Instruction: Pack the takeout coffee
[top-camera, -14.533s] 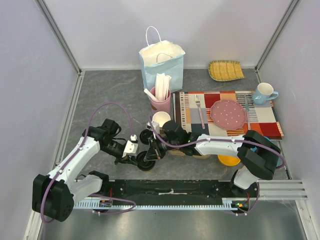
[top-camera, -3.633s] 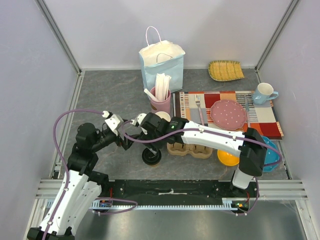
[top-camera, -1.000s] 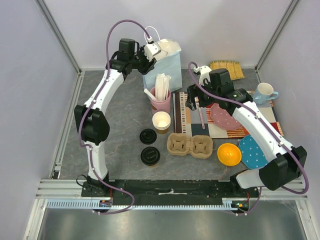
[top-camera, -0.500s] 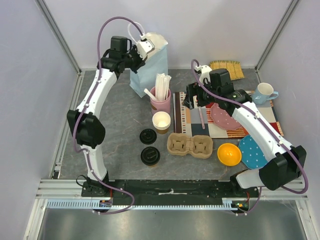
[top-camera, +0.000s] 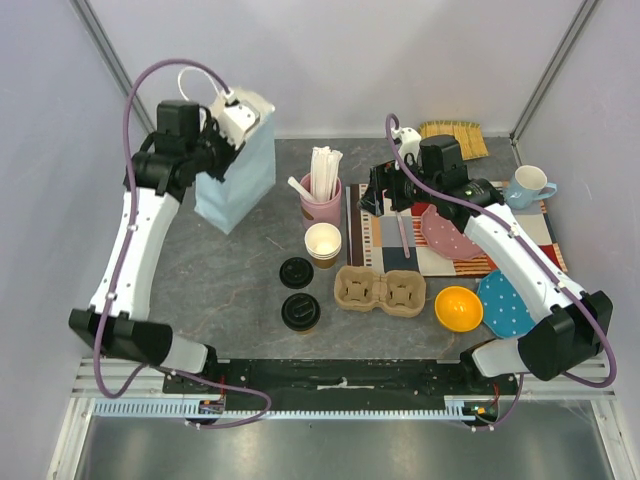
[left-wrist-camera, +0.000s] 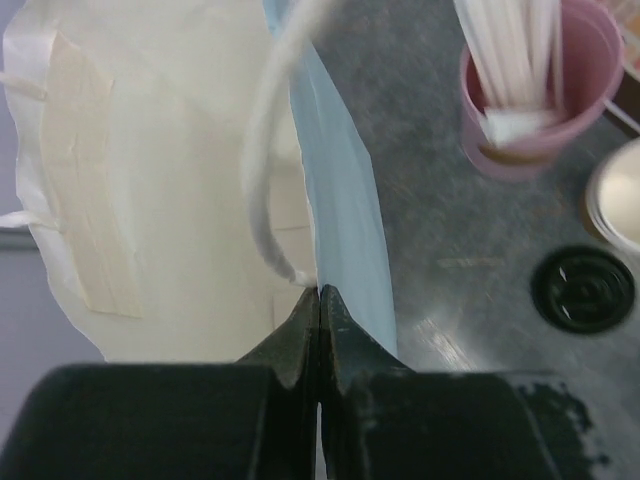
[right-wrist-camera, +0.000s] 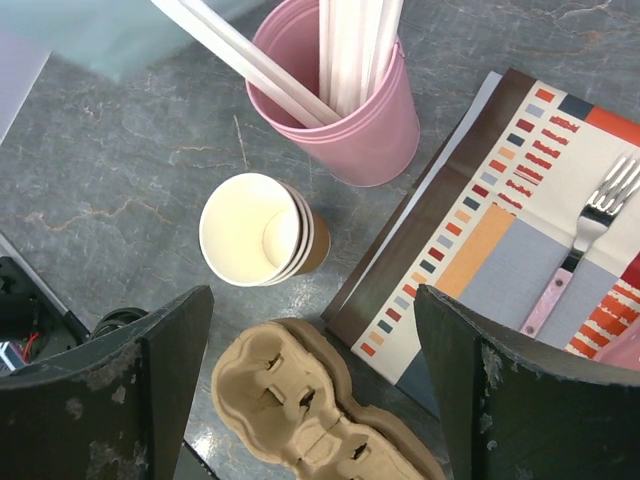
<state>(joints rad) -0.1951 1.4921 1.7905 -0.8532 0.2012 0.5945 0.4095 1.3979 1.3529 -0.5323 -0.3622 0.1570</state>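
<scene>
The takeout coffee (top-camera: 301, 312), a brown paper cup under a black lid, stands on the table near the front, left of the cardboard cup carrier (top-camera: 380, 290). A loose black lid (top-camera: 296, 272) lies just behind it, beside a stack of lidless cups (top-camera: 323, 243). My left gripper (top-camera: 222, 130) is shut on the top rim of the pale blue paper bag (top-camera: 235, 170) at the back left; the left wrist view shows the jaws pinched together on the bag (left-wrist-camera: 340, 220) beside its white cord handle. My right gripper (top-camera: 388, 198) hangs open over the placemat's left edge, above the cups (right-wrist-camera: 262, 230) and carrier (right-wrist-camera: 320, 410).
A pink cup of white stirrers (top-camera: 322, 195) stands behind the cup stack. On the right are the striped placemat (top-camera: 520, 245) with fork and pink plate (top-camera: 455, 228), a blue mug (top-camera: 527, 187), a woven tray (top-camera: 452, 140), a yellow bowl (top-camera: 458, 308) and a dotted blue plate (top-camera: 510, 303).
My left gripper closed on the bag's rim and swung the bag from the back centre to the left and nearer the front. The right gripper opened, rose and moved back and to the right.
</scene>
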